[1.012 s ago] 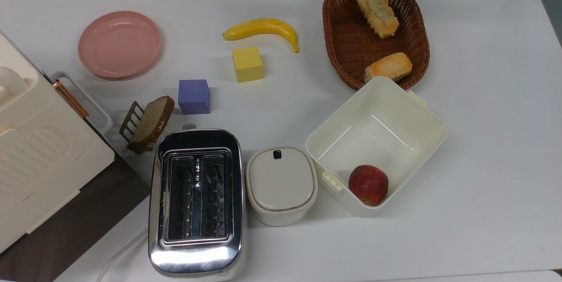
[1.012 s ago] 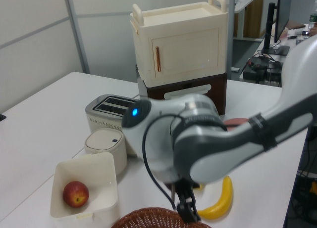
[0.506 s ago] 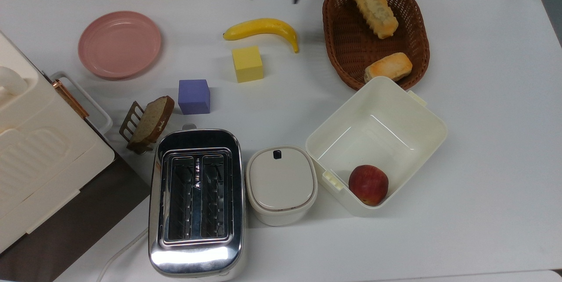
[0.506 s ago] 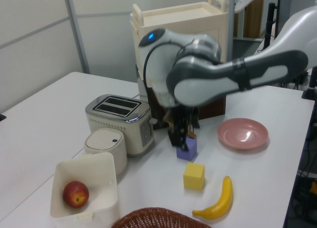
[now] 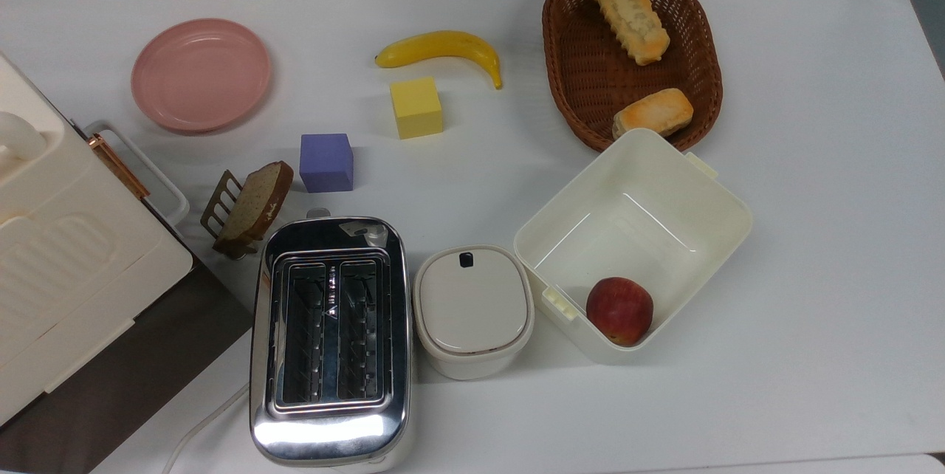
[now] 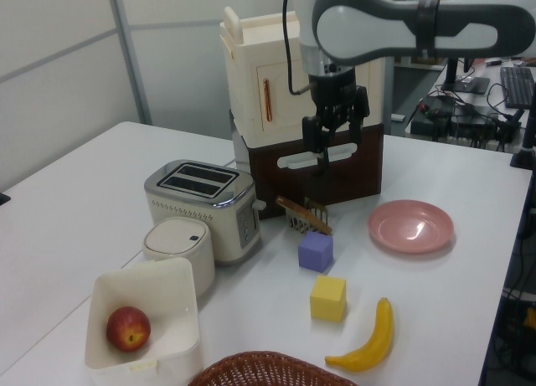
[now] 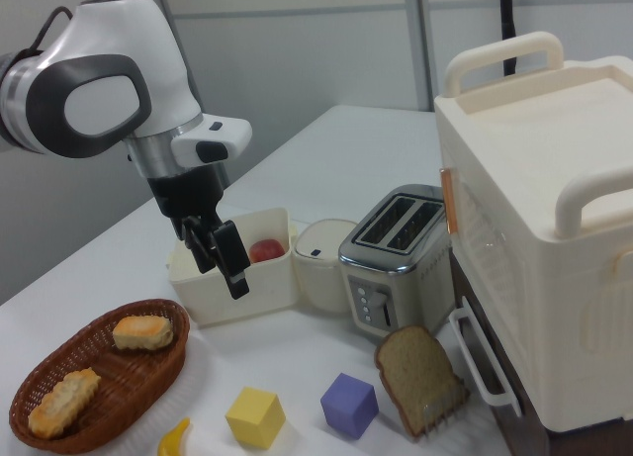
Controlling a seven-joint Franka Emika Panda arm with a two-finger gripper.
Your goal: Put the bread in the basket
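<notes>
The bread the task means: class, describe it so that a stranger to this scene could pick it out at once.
Find the dark woven basket at the top view's upper right of the white table. Two baked pieces lie inside it. The bread is the long ridged loaf at the end away from the cream tub, not the short smooth bun beside that tub.

A banana (image 5: 443,49), yellow cube (image 5: 416,107) and purple cube (image 5: 326,162) are lying on the white table (image 5: 812,238). A red apple (image 5: 619,310) is sitting inside the cream tub (image 5: 709,201), beside a lidded canister (image 5: 473,308) and chrome toaster (image 5: 331,341).
</notes>
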